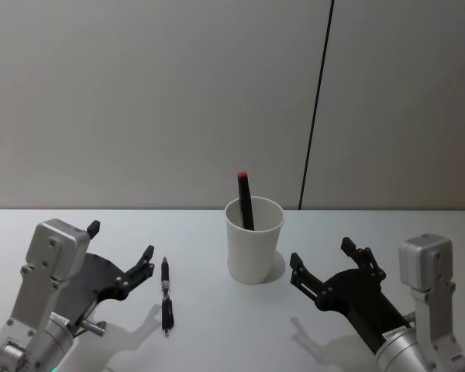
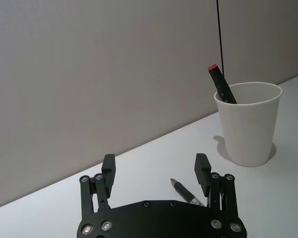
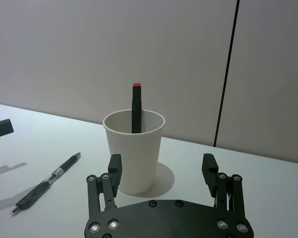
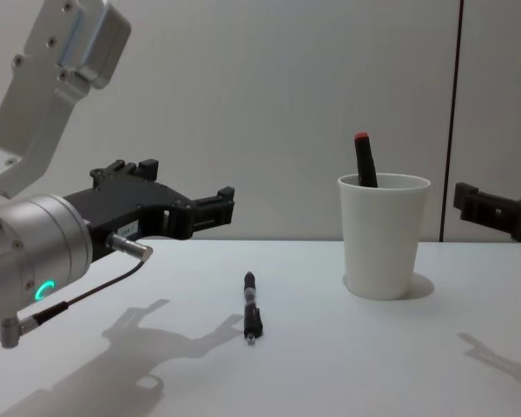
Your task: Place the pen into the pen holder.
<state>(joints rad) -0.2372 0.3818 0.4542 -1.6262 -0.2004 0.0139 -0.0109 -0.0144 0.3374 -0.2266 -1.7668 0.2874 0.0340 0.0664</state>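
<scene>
My left gripper (image 1: 121, 240), jaws spread, hangs just left of the pen (image 1: 166, 294) lying flat, so I judge this arm best placed for pickup. The pen holder (image 1: 253, 240) stands to the pen's right; my right gripper (image 1: 322, 253), also spread, idles to its right.

The head view looks down on the table (image 1: 217, 333); the chest view looks level across it. Both wrist views sit low, close, facing the pen holder (image 3: 134, 148), shared by all four.

Pen (image 1: 167, 297) — bare table (image 1: 217, 329) all round
</scene>
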